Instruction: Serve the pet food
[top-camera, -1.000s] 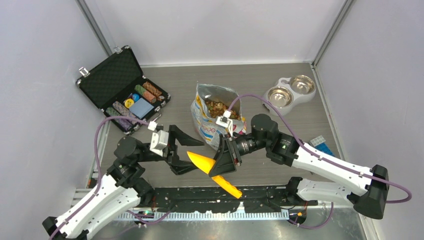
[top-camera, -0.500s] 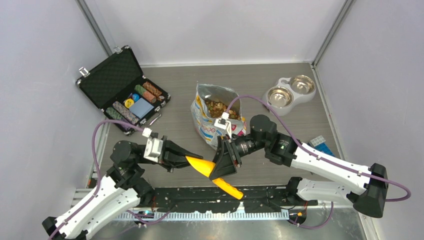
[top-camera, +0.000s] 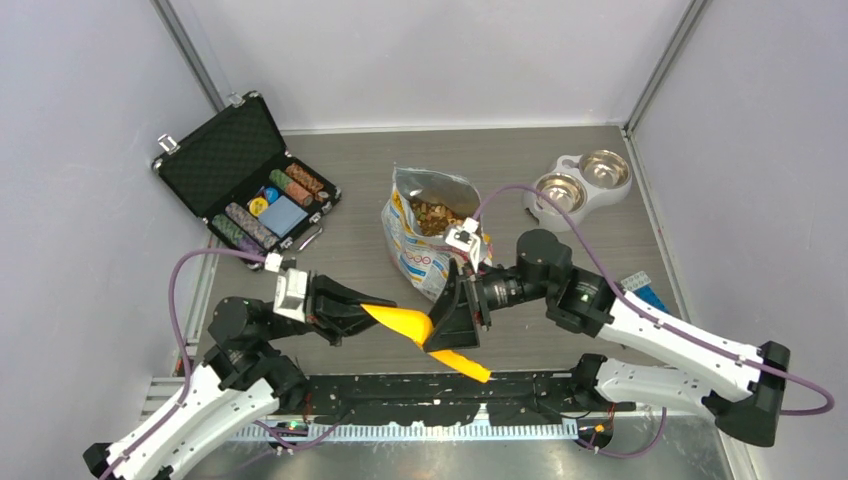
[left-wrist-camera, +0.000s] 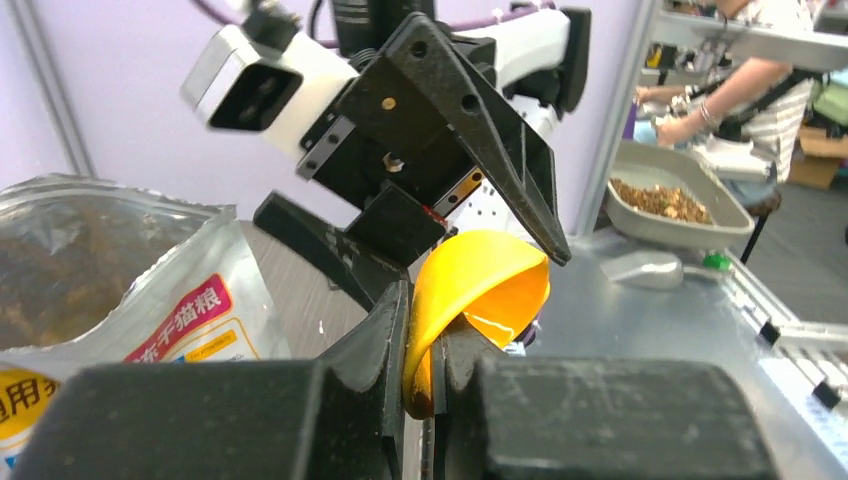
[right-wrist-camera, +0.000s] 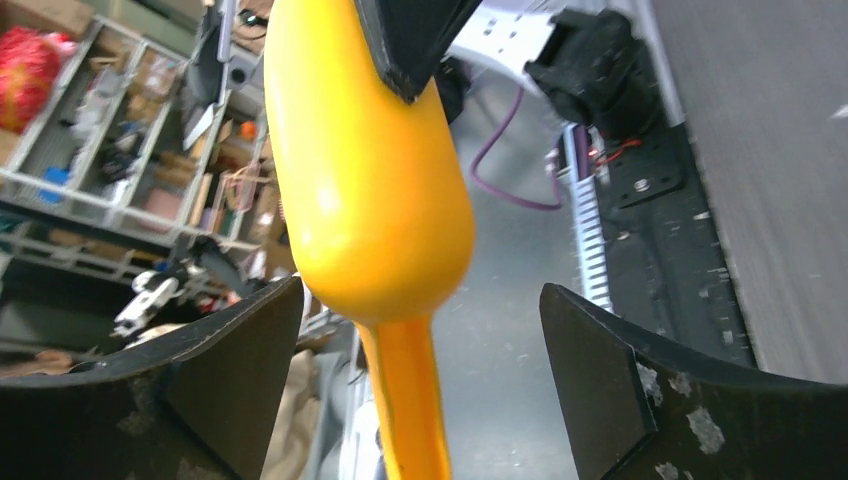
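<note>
the scoop (top-camera: 400, 322) is bright orange-yellow, the pet food (top-camera: 437, 214) is mottled brown and tan inside a silver-lined bag (top-camera: 420, 262) printed white, yellow and pink, and the open case (top-camera: 225, 152) is black, holding striped poker chips (top-camera: 297, 182) and a blue pad (top-camera: 283, 215), all on a grey wood-grain desk (top-camera: 360, 160).

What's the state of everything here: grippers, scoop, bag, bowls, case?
Left gripper, shut on the scoop, at its rim.
Right gripper, open, fingers either side of the scoop.
Scoop, held off the table, no food seen in it.
Bag, open, kibble inside.
Bowls, empty.
Case, lid open, chips inside.
</note>
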